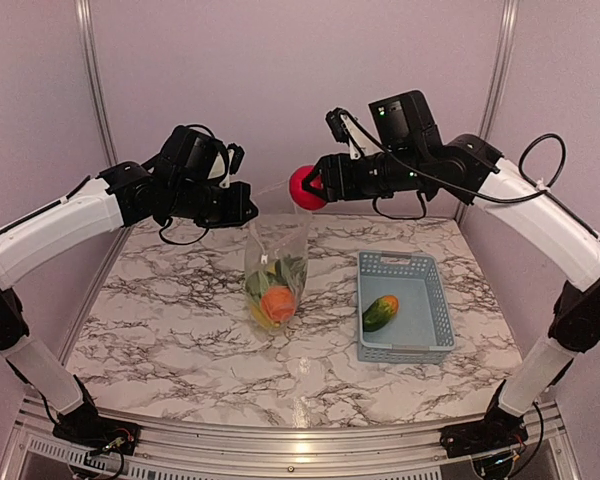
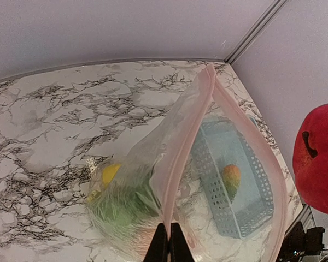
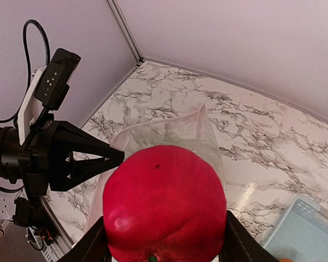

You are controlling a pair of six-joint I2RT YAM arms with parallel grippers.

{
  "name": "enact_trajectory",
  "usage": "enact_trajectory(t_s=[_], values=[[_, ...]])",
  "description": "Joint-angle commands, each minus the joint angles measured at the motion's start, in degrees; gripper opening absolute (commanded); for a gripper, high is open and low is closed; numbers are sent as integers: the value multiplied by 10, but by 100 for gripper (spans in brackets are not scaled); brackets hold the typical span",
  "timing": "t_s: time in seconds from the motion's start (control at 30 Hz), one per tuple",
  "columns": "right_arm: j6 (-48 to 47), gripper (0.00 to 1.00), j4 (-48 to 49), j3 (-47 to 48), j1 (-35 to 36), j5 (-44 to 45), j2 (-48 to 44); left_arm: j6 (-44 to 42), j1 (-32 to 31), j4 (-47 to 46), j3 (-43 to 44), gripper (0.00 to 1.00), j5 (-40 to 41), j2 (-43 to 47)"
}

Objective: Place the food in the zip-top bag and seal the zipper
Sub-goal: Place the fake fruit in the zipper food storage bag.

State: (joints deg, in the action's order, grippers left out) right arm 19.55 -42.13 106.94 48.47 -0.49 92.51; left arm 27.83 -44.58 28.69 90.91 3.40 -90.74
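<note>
— Top external: our left fingers [image 1: 248, 212] pinch the bag [image 1: 277, 262] at its rim, its bottom on the surface [image 1: 150, 330]; inside, an orange [image 1: 278, 303].
— Our right fingers [image 1: 316, 186] hold the apple [image 1: 301, 188] close above its mouth. A mango [image 1: 380, 312] lies in the basket [image 1: 392, 260].
— Left wrist: we're clamped on the zipper [image 2: 197, 106], mouth gaping.
— Right wrist: apple gripped between both fingers, bag below.

Table [image 1: 180, 330]: white marble, dark grey veining.
Basket [image 1: 405, 352]: grey-blue, perforated walls.
Mango [image 1: 380, 312], inside basket: green and orange.
Zip-top bag [image 1: 280, 250], beside basket: clear; zipper [image 2: 191, 131] pinkish; food [image 1: 278, 303] within orange, yellow, green.
Apple [image 1: 304, 187], above and beyond basket: red.
</note>
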Motion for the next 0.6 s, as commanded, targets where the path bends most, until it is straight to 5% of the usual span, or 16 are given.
enact_trajectory(t_s=[0.0, 0.57], values=[[-9, 44, 32, 22, 10, -17, 18, -1, -1, 17, 14, 0, -9, -6], [-39, 46, 32, 75, 16, 30, 98, 11, -1, 14, 22, 0, -30, -8]])
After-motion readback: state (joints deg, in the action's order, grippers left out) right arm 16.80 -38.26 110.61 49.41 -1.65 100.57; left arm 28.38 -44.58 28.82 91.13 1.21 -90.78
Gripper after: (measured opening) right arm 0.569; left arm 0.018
